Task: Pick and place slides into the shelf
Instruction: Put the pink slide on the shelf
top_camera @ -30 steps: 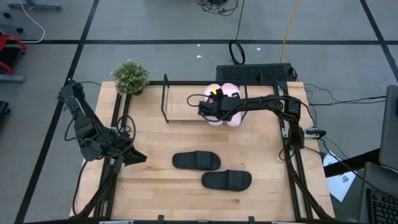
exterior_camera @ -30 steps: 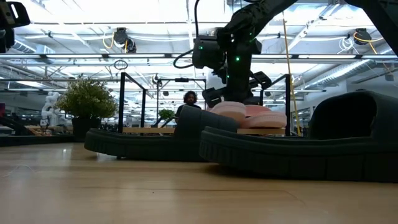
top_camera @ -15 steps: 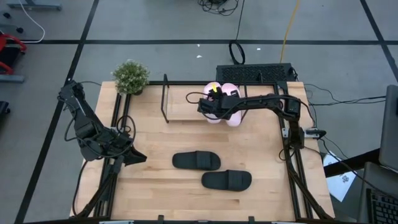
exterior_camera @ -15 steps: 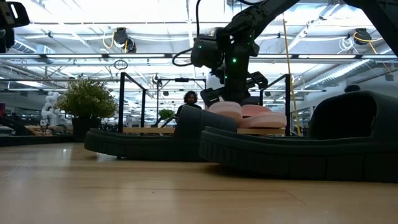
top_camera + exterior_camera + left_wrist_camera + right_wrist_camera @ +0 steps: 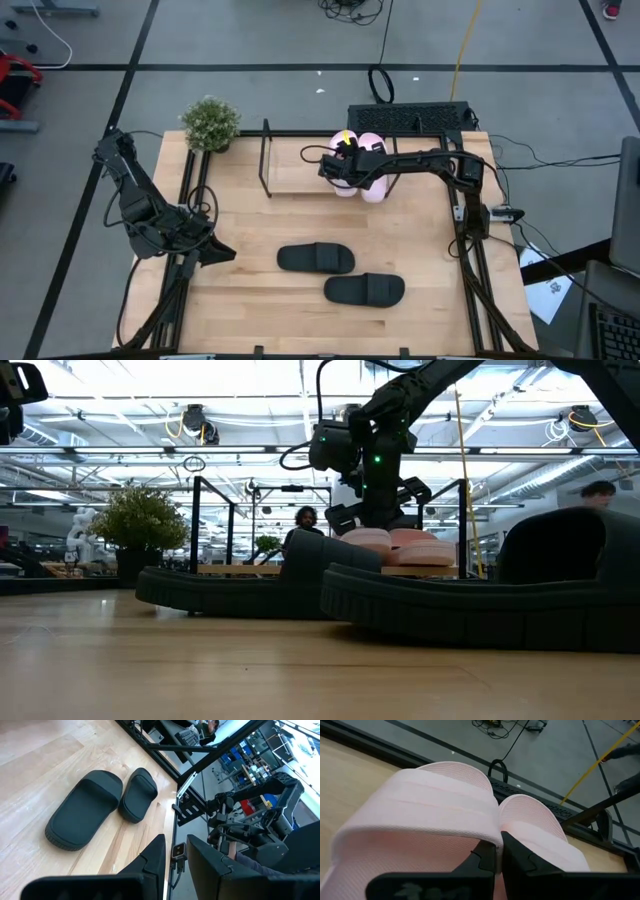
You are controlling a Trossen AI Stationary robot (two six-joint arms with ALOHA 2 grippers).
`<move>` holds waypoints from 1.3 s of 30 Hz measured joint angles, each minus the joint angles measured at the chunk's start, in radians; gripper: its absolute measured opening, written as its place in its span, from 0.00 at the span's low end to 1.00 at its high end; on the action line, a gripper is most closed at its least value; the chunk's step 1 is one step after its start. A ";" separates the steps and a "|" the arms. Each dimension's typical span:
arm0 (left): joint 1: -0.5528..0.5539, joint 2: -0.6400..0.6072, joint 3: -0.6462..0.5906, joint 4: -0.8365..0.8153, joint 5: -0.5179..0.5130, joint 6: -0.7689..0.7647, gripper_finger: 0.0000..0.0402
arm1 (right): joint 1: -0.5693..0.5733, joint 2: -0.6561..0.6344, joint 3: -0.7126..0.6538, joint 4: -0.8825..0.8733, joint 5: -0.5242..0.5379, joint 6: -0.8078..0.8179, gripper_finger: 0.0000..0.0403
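Two pale pink slides (image 5: 358,165) at 12 o'clock, fine mesh texture, ribbed straps. Two black slides (image 5: 315,258) (image 5: 364,289) near centre and 6 o'clock, matte, plain. Shelf (image 5: 300,170): black rods, light wood board. Tabletop (image 5: 250,300): pale wood, plank grain. Potted plant (image 5: 210,122) at 10 o'clock: green foliage. Arms dark; yellow cable (image 5: 465,45) on grey floor at 1 o'clock

Wooden table (image 5: 250,300), black slides (image 5: 315,258), plant (image 5: 210,124), shelf (image 5: 290,170) holding pink slides (image 5: 372,185)
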 joint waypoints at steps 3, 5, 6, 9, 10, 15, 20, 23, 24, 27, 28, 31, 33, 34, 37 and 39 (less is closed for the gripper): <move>0.000 0.000 0.000 0.000 0.000 0.001 0.18 | 0.000 0.000 0.000 0.000 -0.001 -0.001 0.00; 0.000 0.000 0.000 0.000 0.000 0.003 0.18 | 0.000 0.000 -0.005 0.005 -0.002 -0.003 0.00; 0.000 0.000 0.000 0.000 0.000 0.003 0.18 | 0.000 0.000 -0.013 0.009 -0.002 -0.001 0.00; 0.000 0.000 0.000 0.000 0.000 0.003 0.18 | 0.003 -0.002 -0.037 0.012 -0.006 0.012 0.00; 0.000 0.000 0.000 0.000 0.000 0.003 0.18 | 0.004 -0.003 -0.046 0.013 -0.009 0.020 0.00; 0.000 0.000 0.000 0.000 0.000 0.003 0.18 | 0.010 -0.005 -0.072 0.011 -0.001 0.056 0.00; 0.000 0.000 0.000 0.000 0.000 0.003 0.18 | 0.010 -0.004 -0.073 0.023 -0.008 0.046 0.01; 0.000 0.000 0.000 0.000 0.000 0.002 0.18 | 0.010 -0.003 -0.074 0.039 -0.014 0.045 0.03; 0.000 0.000 0.000 0.000 0.000 0.002 0.18 | 0.010 -0.003 -0.074 0.046 -0.017 0.041 0.04; 0.000 0.000 0.000 0.000 0.000 0.001 0.18 | 0.010 -0.002 -0.075 0.066 -0.026 0.006 0.07; 0.000 0.000 0.000 0.000 0.000 0.001 0.18 | 0.010 -0.001 -0.076 0.069 -0.028 -0.005 0.07; 0.000 0.000 0.000 0.000 0.000 0.000 0.18 | 0.010 -0.001 -0.076 0.074 -0.032 -0.015 0.09; 0.000 0.000 0.000 0.000 0.000 0.001 0.18 | 0.010 -0.001 -0.076 0.075 -0.032 -0.016 0.10; 0.000 0.000 0.000 0.000 0.000 0.003 0.18 | 0.010 -0.001 -0.076 0.076 -0.033 -0.017 0.10; 0.000 0.000 0.000 0.000 0.000 0.007 0.18 | 0.011 -0.001 -0.076 0.077 -0.035 -0.018 0.11; 0.000 0.000 0.000 0.000 0.000 0.007 0.18 | 0.013 -0.004 -0.077 0.078 -0.041 -0.018 0.11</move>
